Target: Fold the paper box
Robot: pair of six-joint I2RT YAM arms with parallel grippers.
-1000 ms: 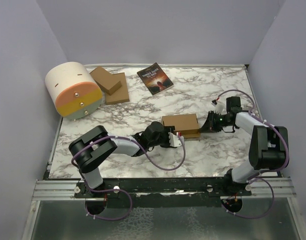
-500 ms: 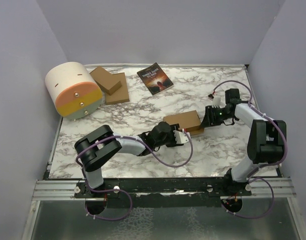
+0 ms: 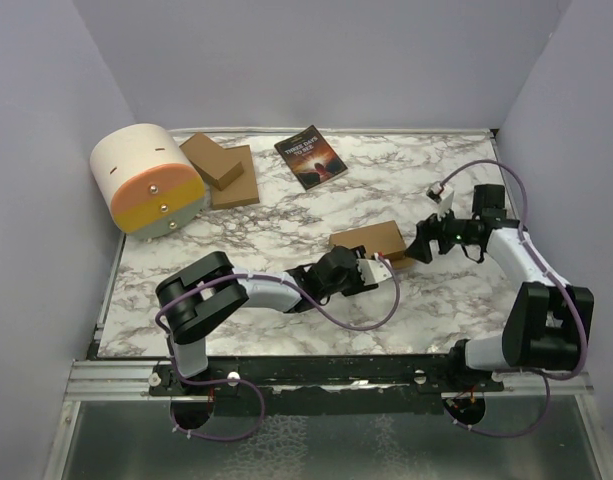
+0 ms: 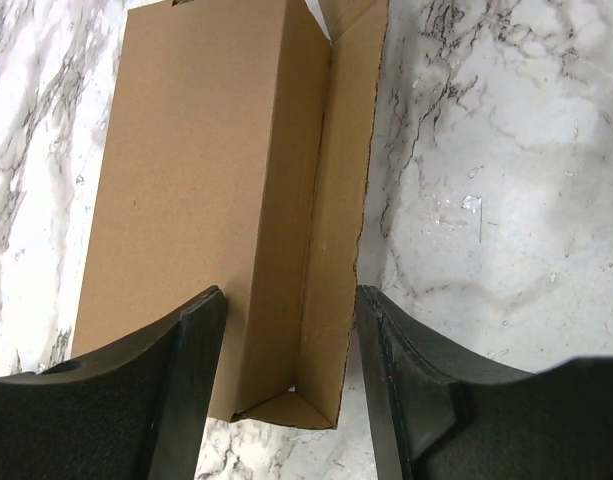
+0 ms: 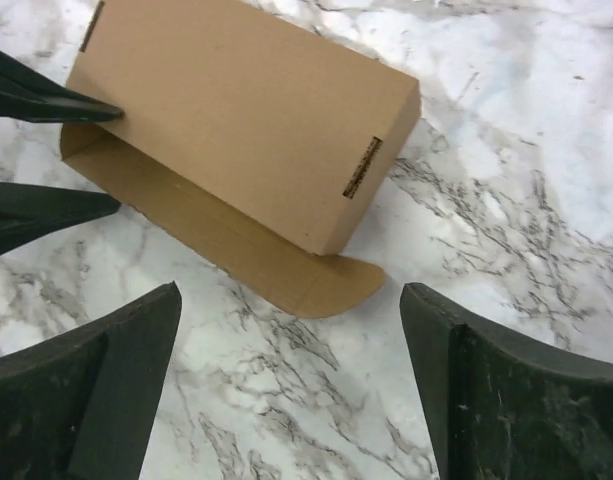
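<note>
Paper box: is lying right of the middle of the marble tabletop, folded into a low brick with its broad face up.
Long axis: is running left to right in the top view, with the right end tilting slightly away from the arms' bases.
Loose flap: is lying flat on the tabletop along the near long side and is ending in a rounded tab at the right.
Left pincer: is standing about half open over the box's left near corner, one finger over the top face and the other beside the flap's edge. Whether they are pressing is unclear.
Right pincer: is hovering wide open just off the box's right end, touching nothing.
Hard to see: the left pincer is covering the near left corner from above, the left wrist view is cutting off the far end, and the state of the end flaps is not showing.
</note>
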